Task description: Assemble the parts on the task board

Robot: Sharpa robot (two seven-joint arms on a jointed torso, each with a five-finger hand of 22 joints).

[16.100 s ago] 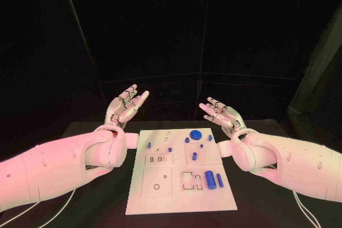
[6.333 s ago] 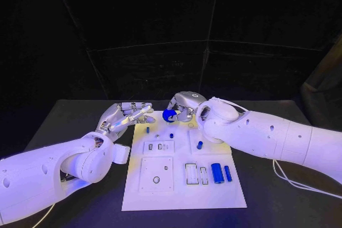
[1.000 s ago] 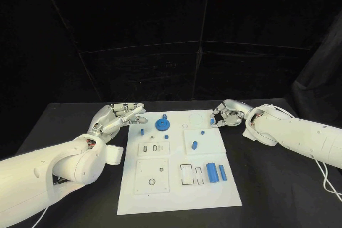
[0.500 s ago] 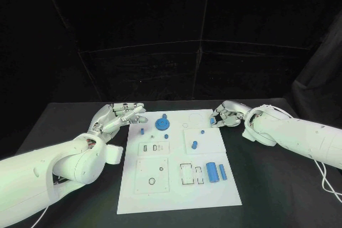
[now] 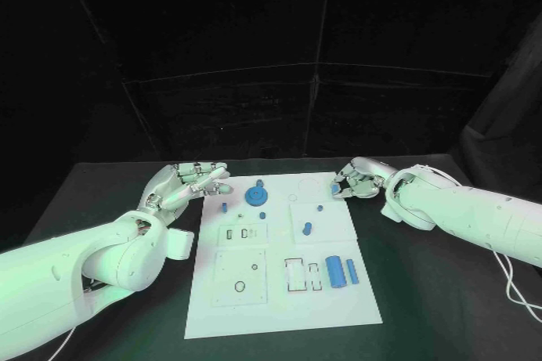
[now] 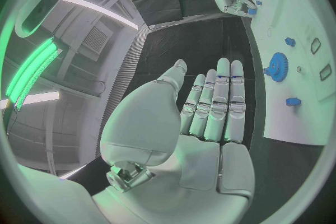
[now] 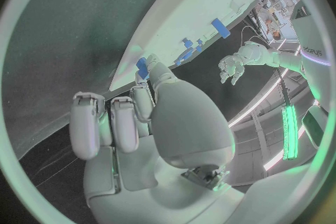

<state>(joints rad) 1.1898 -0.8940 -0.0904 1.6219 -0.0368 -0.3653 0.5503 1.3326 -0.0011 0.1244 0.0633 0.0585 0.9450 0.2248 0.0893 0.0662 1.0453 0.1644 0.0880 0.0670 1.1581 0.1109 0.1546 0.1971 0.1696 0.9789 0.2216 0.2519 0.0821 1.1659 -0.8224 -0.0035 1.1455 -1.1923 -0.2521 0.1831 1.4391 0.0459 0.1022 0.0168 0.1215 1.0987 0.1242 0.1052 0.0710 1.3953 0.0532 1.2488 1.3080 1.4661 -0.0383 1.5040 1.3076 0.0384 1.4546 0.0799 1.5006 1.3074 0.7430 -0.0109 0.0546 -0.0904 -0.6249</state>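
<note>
Black table (image 5: 102,189); two hands; one task board (image 5: 283,298)

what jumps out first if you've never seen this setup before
The white task board lies in the middle of the black table, dotted with small blue parts. Most eye-catching is the blue gear near the board's far end, with a fat blue cylinder nearer the robot. The left hand and the right hand flank the board's far corners, the right pinching a small blue part.

A black desk (image 5: 91,189) stands before black curtains (image 5: 271,71) hung in panels behind it. The left wrist view shows a pale ceiling with a long strip light (image 6: 98,9) overhead.
</note>
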